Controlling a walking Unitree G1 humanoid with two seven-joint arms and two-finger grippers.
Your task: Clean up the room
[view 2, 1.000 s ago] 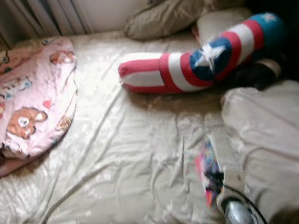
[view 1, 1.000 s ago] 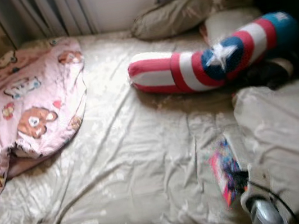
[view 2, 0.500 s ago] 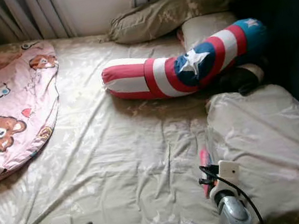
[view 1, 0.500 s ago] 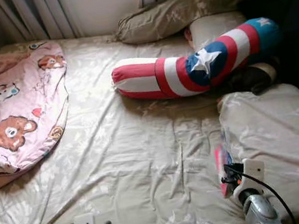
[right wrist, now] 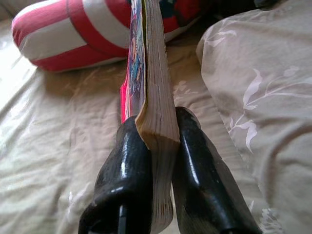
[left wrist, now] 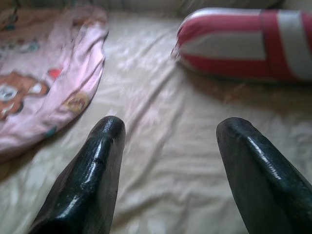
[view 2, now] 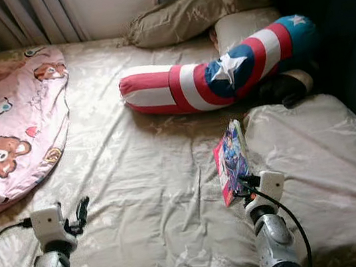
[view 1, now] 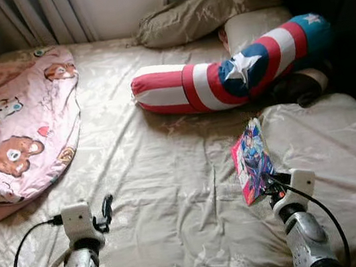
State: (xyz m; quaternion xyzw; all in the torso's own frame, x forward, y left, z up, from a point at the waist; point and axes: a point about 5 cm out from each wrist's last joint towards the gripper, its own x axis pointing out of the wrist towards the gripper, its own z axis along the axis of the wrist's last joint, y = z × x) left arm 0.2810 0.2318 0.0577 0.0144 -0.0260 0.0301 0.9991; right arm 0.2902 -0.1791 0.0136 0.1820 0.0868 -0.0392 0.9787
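A colourful comic book (view 1: 251,160) stands on edge above the beige bed sheet (view 1: 171,175), clamped by my right gripper (right wrist: 156,141), whose black fingers (right wrist: 127,161) press both covers near the open page edges. Over the near left part of the bed my left gripper (left wrist: 168,141) is open, its fingers (left wrist: 95,165) spread wide with nothing between them. Ahead of both lies a long red, white and blue bolster with a star (view 1: 230,74). A pink bear-print blanket (view 1: 14,125) is heaped at the bed's left side.
Two beige pillows (view 1: 212,6) rest at the headboard end under the curtains (view 1: 44,16). A beige duvet or pillow (view 1: 330,150) bulges at the right. A dark object (view 1: 299,87) lies below the bolster's blue end. A black cable (view 1: 18,260) trails from the left wrist.
Both arms have risen and reached out over the bed. The right gripper has lifted the comic book higher and forward, so its cover is clearly in sight. The camera has steadied.
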